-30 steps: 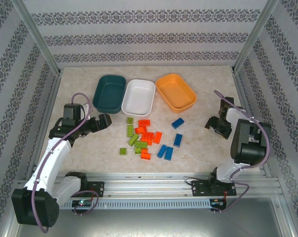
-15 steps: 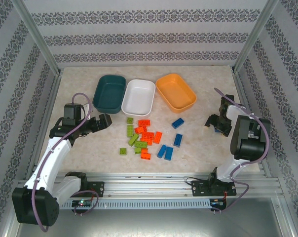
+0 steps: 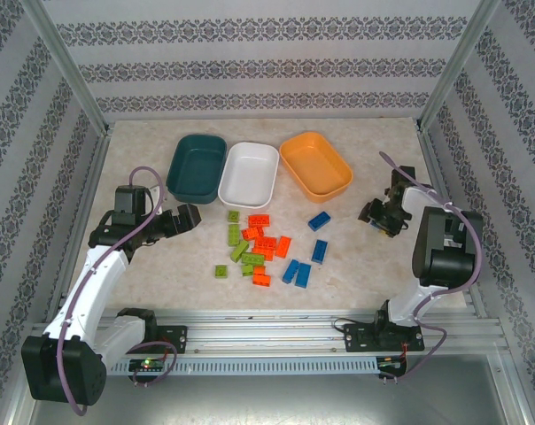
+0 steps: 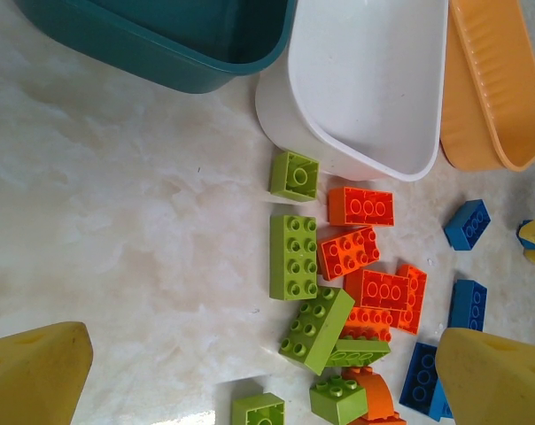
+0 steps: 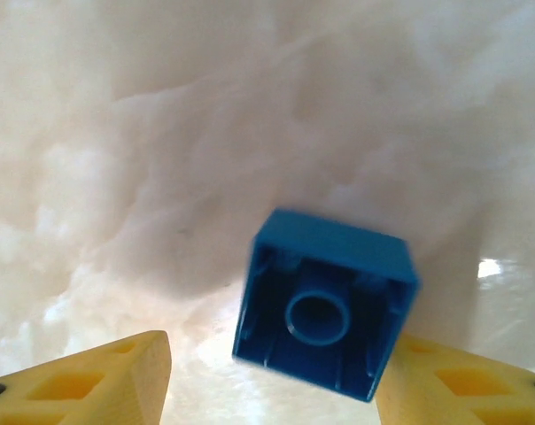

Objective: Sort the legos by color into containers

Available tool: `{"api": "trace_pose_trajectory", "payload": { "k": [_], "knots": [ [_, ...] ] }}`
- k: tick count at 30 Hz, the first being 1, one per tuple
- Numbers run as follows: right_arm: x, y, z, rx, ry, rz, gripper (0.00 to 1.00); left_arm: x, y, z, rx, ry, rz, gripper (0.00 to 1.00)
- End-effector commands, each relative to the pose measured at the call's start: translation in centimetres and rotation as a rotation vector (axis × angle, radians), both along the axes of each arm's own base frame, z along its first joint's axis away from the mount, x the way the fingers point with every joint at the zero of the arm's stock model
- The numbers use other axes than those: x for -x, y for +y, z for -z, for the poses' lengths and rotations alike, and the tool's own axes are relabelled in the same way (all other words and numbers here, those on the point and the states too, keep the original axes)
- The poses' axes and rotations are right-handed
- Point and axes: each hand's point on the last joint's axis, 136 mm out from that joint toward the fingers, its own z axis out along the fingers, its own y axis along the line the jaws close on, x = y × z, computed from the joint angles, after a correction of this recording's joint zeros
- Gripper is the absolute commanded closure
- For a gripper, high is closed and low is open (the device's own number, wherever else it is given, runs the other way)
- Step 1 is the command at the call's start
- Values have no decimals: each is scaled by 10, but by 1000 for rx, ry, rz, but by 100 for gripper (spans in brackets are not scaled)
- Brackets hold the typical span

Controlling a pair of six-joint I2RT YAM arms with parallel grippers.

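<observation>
The legos lie in a loose pile at mid-table: lime green bricks [image 3: 237, 241], orange-red ones [image 3: 264, 244] and blue ones [image 3: 298, 271]. Behind them stand three empty containers: dark teal [image 3: 197, 166], white [image 3: 250, 173] and orange [image 3: 316, 166]. My left gripper [image 3: 189, 217] hovers left of the pile, wide open [image 4: 263, 354], with nothing between its fingers. At the right side of the table my right gripper [image 3: 378, 217] straddles a small blue brick [image 5: 325, 301] that lies upside down. The right finger [image 5: 453, 390] touches it and the left finger [image 5: 90, 381] stands off with a gap.
Two blue bricks [image 3: 319, 221] [image 3: 319, 251] lie apart between the pile and my right gripper. A lone green brick [image 3: 221, 271] sits at the pile's near left. Metal frame posts and patterned walls enclose the table.
My right gripper has shifted a little left and away from the arm bases, and its jaws have narrowed round the blue brick. The left arm has not moved.
</observation>
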Motion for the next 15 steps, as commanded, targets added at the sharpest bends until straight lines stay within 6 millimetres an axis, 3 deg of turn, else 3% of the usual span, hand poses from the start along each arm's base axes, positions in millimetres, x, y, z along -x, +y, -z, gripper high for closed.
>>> {"api": "trace_pose_trajectory", "payload": {
  "k": [1,4,15],
  "knots": [
    [-6,0,-15,49,-25,0,36,0,-2,2,-1,-3,7,0],
    [-3,-15,-14,127,-3,21,35,1,-2,2,-2,-4,7,0],
    [-16,-22,-7,155,-5,78,37,0,-1,2,-4,-8,5,0]
  ]
}}
